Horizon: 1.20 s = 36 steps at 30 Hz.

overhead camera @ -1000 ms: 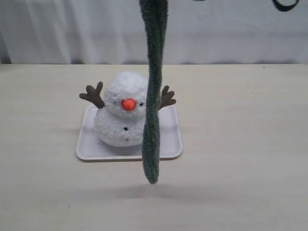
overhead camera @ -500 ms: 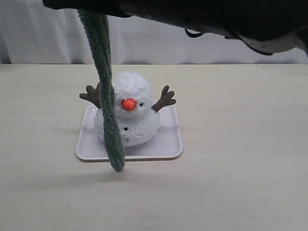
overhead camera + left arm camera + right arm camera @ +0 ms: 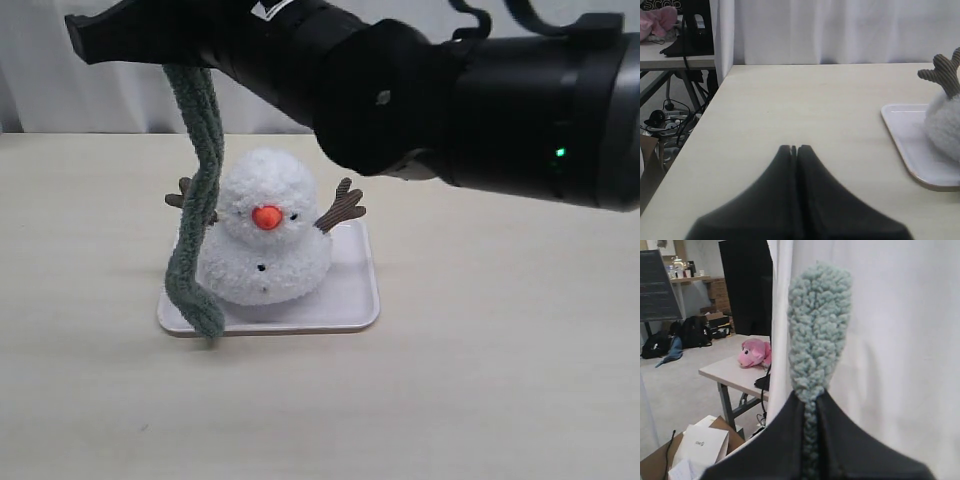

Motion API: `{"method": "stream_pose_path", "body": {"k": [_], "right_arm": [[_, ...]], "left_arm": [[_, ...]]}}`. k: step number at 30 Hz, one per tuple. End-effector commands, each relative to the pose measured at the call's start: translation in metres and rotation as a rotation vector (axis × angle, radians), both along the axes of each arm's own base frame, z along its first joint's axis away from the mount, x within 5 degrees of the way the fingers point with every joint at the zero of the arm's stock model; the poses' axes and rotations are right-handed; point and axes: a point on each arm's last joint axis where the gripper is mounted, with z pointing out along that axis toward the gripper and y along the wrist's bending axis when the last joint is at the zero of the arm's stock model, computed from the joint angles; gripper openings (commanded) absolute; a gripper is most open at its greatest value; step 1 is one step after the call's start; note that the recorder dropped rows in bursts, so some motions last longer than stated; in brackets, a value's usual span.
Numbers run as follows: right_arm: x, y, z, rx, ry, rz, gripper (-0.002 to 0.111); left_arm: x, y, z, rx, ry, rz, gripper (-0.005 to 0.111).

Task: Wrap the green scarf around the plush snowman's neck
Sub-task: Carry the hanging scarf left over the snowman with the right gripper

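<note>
Right gripper [image 3: 812,396] is clamped hard on the scarf [image 3: 819,330] — jaws pinched together on the knit, and in the wrist view a rounded end of it pokes out past the fingertips while the rest runs back between the fingers. In the exterior view the right arm [image 3: 420,80] reaches across from the right, high above the scene, and the scarf hangs from under its far end, well above the snowman's [image 3: 265,240] head. Follow the strip down: it drops on the view's left side of the snowman, crosses in front of the twig arm there, runs close along the body, and curls at the bottom by the front left corner of the tray [image 3: 350,300]. That bottom end looks to be resting on the tray's rim, though whether it truly touches is hard to say from here. Nothing round the neck yet — the scarf is beside the snowman, not about it. The snowman stands upright on the white tray, orange nose to the camera. Left gripper [image 3: 794,148] is closed, jaws pressed flat together with nothing between them, low over the bare table [image 3: 790,100], with the tray and snowman off to one side.
</note>
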Motion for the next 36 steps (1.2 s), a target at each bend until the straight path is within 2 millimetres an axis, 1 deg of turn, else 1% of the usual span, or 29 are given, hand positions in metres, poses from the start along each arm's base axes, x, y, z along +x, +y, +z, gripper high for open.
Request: {"method": "stream_pose_path", "body": {"k": [1, 5, 10, 14, 17, 18, 21, 23, 25, 27, 31, 33, 36], "right_arm": [[0.009, 0.002, -0.004, 0.034, -0.067, -0.064, 0.004], [0.015, 0.005, -0.003, 0.066, -0.113, -0.101, 0.004], [0.019, 0.001, 0.005, 0.125, -0.26, -0.175, 0.004], [0.022, 0.002, 0.001, 0.138, -0.284, -0.2, 0.004], [0.026, 0.006, -0.008, 0.133, -0.289, -0.213, 0.004], [0.029, 0.008, -0.016, 0.123, -0.287, -0.219, 0.004], [0.04, 0.009, -0.033, 0.087, -0.27, -0.231, 0.004], [0.05, 0.003, -0.041, 0.049, -0.269, -0.256, 0.004], [0.063, -0.007, -0.048, 0.032, -0.24, -0.288, 0.004], [0.069, -0.013, -0.052, -0.001, -0.206, -0.284, 0.004], [0.081, -0.025, -0.057, -0.113, -0.21, -0.304, 0.004], [0.084, -0.028, -0.06, -0.228, -0.237, -0.311, 0.004], [0.086, -0.032, -0.063, -0.298, -0.224, -0.359, 0.004]], "left_arm": [[0.0, 0.0, 0.0, -0.003, -0.012, 0.0, 0.0], [0.0, 0.0, 0.0, -0.003, -0.012, 0.0, 0.0], [0.0, 0.0, 0.0, -0.003, -0.012, 0.0, 0.0], [0.0, 0.0, 0.0, -0.003, -0.012, 0.0, 0.0], [0.0, 0.0, 0.0, -0.003, -0.012, 0.0, 0.0], [0.0, 0.0, 0.0, -0.003, -0.01, 0.0, 0.0], [0.0, 0.0, 0.0, -0.003, -0.012, 0.0, 0.0], [0.0, 0.0, 0.0, -0.003, -0.012, 0.0, 0.0], [0.0, 0.0, 0.0, -0.003, -0.012, 0.0, 0.0], [0.0, 0.0, 0.0, -0.003, -0.012, 0.0, 0.0], [0.0, 0.0, 0.0, -0.003, -0.012, 0.0, 0.0], [0.0, 0.0, 0.0, -0.003, -0.012, 0.0, 0.0], [0.0, 0.0, 0.0, -0.003, -0.012, 0.0, 0.0]]}}
